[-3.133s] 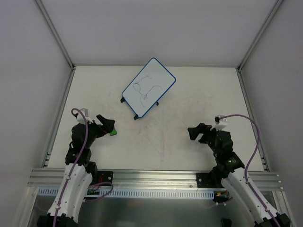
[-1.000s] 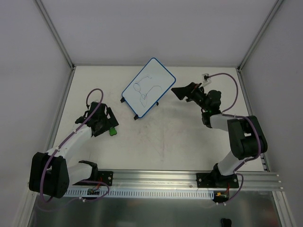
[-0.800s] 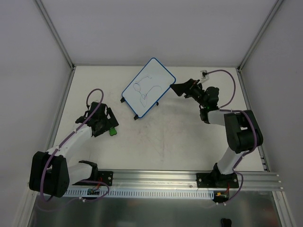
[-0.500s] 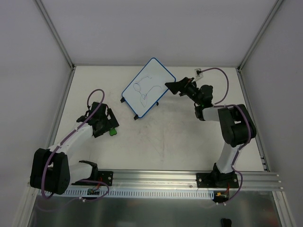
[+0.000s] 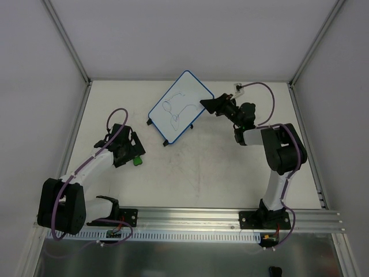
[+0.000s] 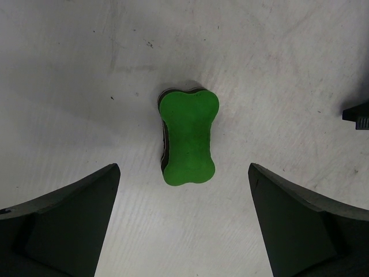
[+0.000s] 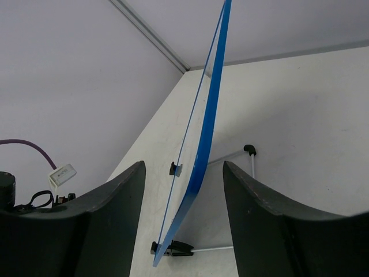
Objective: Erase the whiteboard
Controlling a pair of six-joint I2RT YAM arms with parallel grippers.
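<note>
top external: whiteboard point(image 5: 181, 108) at far centre of worktop point(image 5: 219, 167), propped on black feet, long axis running near-left to far-right; scribbles faint.
right wrist: board seen edge-on, upper end cut off by frame, face unreadable. right gripper point(image 7: 184, 164) spread, blue rim between its fingers, gaps either side.
left wrist: left gripper point(image 6: 183, 168) spread wide around green eraser point(image 6: 188, 137), untouched; finger bases cut off.

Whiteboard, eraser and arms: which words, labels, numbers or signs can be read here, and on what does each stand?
None can be read.
Whiteboard: only loose pen loops, no letters.
Green eraser: blank top.
White tag on the cable: too small to read.
</note>
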